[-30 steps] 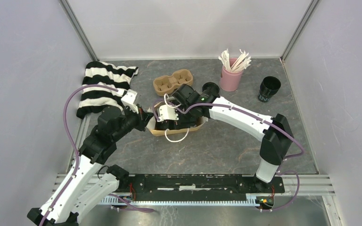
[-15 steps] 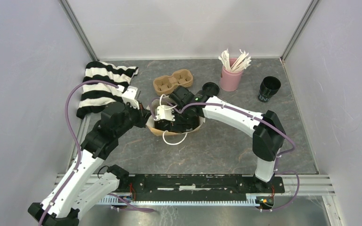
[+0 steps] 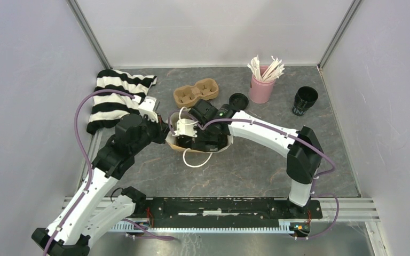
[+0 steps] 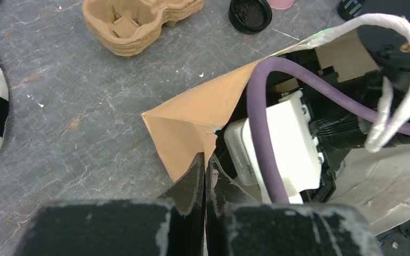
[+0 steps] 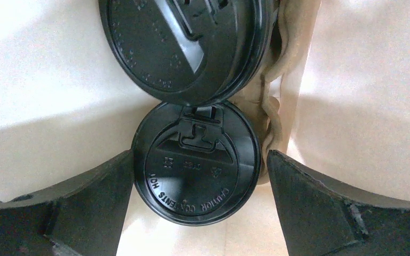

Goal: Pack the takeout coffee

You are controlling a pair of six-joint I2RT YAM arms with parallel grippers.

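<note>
Two black cups with round black lids sit inside the brown paper bag (image 3: 177,148), seen from above in the right wrist view: one lid (image 5: 195,170) between my fingers, the other lid (image 5: 184,48) just beyond and touching it. My right gripper (image 5: 200,160) is inside the bag, jaws open either side of the near lid, the left finger at its rim, the right finger a little off. In the top view it (image 3: 205,140) is sunk in the bag mouth. My left gripper (image 4: 204,160) is shut on the bag's torn edge (image 4: 181,128), at the bag's left side (image 3: 163,133).
A brown pulp carrier tray (image 3: 195,92) lies behind the bag, with a loose black lid (image 3: 238,100) to its right. A pink cup of white sticks (image 3: 261,88) and a lidless black cup (image 3: 305,100) stand at the back right. A striped cloth (image 3: 115,98) lies at the back left.
My right gripper has barely moved inside the bag. The bag and its white handle have shifted slightly left. My left gripper keeps its hold on the bag edge.
</note>
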